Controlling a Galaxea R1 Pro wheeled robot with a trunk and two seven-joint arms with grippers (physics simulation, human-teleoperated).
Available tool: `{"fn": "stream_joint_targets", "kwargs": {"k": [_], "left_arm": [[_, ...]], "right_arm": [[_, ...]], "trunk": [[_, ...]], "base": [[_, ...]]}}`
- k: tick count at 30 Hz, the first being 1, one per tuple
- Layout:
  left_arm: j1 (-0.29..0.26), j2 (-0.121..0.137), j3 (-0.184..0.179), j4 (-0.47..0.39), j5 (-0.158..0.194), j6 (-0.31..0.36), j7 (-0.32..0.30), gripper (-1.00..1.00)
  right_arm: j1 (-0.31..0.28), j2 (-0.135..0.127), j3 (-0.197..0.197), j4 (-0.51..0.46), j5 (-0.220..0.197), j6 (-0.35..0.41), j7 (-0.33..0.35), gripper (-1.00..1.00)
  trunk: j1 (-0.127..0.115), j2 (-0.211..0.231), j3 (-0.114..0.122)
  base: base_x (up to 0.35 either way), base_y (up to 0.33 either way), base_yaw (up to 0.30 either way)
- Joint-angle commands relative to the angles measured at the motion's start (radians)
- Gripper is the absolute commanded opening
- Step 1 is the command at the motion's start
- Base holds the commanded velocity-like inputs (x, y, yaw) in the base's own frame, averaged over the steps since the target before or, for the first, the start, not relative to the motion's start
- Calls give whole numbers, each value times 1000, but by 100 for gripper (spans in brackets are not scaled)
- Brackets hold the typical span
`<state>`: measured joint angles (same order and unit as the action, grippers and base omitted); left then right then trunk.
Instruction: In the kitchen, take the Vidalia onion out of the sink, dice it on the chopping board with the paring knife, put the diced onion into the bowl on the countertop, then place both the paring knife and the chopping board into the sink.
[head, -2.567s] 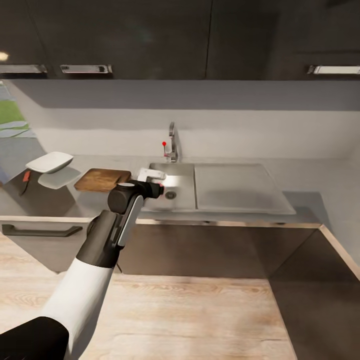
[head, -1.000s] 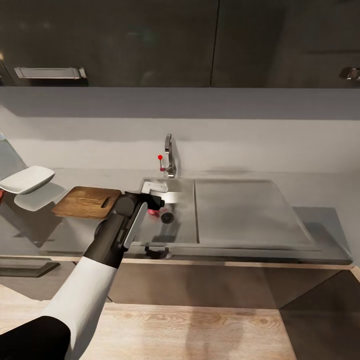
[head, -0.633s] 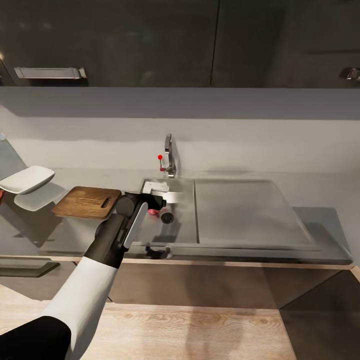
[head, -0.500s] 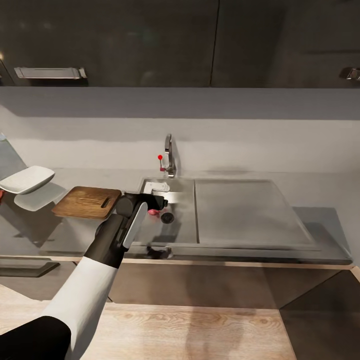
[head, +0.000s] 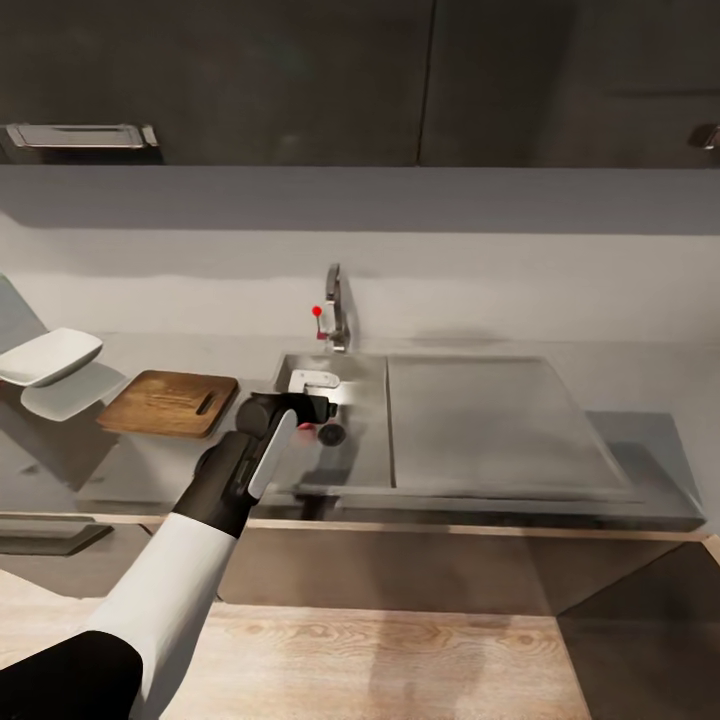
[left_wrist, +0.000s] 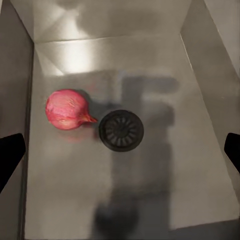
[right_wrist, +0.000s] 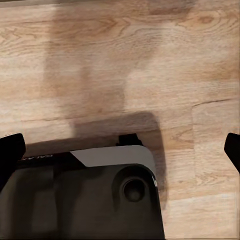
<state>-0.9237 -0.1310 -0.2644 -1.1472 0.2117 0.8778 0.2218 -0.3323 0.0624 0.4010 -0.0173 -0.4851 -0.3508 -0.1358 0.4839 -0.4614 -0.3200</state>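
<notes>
The Vidalia onion (left_wrist: 66, 110) lies on the floor of the sink (head: 365, 400), just beside the round drain (left_wrist: 121, 131), its pointed tip toward the drain; whether the tip touches the drain rim cannot be told. In the head view a sliver of the onion (head: 306, 428) shows next to the drain, mostly hidden by the left arm. The left gripper (left_wrist: 120, 150) hangs above the sink basin, released, its two fingertips spread wide at either side of the wrist view, holding nothing and clear of the onion. The tap (head: 335, 305) with its red knob stands at the back rim of the sink. The chopping board (head: 168, 403) lies flat on the desk (head: 640, 470), beside the sink on the side away from the draining surface, slot end nearest the sink. The bowl (head: 48, 356) sits beyond the board, farther from the sink. The right gripper (right_wrist: 120, 150) is released, fingertips wide apart, pointing down at the wood floor (right_wrist: 125, 60) above the robot's dark base (right_wrist: 80, 200).
</notes>
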Motion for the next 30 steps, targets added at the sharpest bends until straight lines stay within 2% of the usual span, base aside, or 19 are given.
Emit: {"fn": "stream_joint_targets", "kwargs": {"k": [1, 3, 8, 12, 19, 22, 24, 30], "left_arm": [[-1, 0, -1, 0, 11, 3, 10, 100], [-1, 1, -1, 1, 11, 3, 10, 100], [-1, 2, -1, 0, 11, 0, 10, 100], [-1, 3, 10, 0, 11, -2, 11, 100], [-1, 12, 33, 11, 9, -2, 19, 100], [0, 21, 35, 11, 9, -2, 92, 100], [1, 23, 36, 12, 9, -3, 169, 100], [3, 24, 36, 12, 9, -4, 226, 100]], "right_arm": [[-1, 0, 9, 0, -7, 10, -4, 100], [-1, 0, 9, 1, -7, 46, -2, 100], [1, -1, 9, 1, -7, 212, 8, 100], [11, -3, 9, 2, -7, 245, 25, 100], [29, -2, 9, 2, -7, 251, 39, 100], [37, -2, 9, 1, -7, 252, 37, 100], [38, -2, 9, 1, -6, 255, 33, 100], [39, -3, 9, 0, -4, 281, 41, 100]], "trunk": [[1, -2, -3], [1, -2, -6], [1, -2, -14], [1, -2, -19], [1, -2, -27], [1, -2, -28], [1, -2, -28], [1, -2, -28]], "base": [[148, -135, 0], [156, -141, 0], [164, -144, 0], [146, -82, 0], [32, -11, 0], [3, -1, 0], [1, 0, 0], [0, 0, 0]]}}
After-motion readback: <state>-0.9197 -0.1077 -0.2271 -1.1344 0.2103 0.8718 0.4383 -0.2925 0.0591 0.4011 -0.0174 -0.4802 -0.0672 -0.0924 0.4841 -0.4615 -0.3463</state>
